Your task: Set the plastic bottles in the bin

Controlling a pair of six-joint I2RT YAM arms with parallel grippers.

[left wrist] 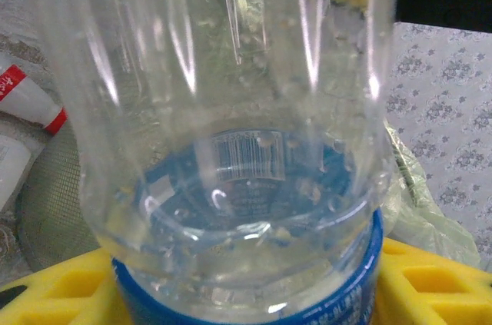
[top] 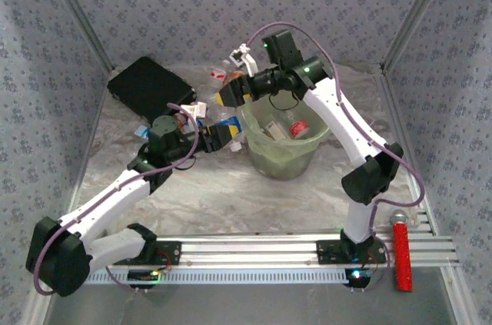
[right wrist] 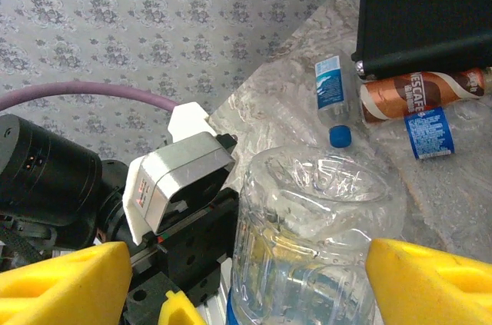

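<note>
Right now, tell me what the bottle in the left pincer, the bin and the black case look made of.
Bottle: thin clear plastic, glossy; glare streaks, barcode shows through. Bin: pale green translucent plastic, seemingly; hazy see-through wall. Black case: dull black, fabric or plastic, can't tell.

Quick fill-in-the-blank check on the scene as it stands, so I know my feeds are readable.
1. The left gripper holds, between its yellow fingers, a clear bottle with a ____ label.
2. A second bottle lying inside the pale green bin shows a ____ label.
3. The flat case at the table's far left is coloured ____.

Missing words: blue; red; black.
</note>
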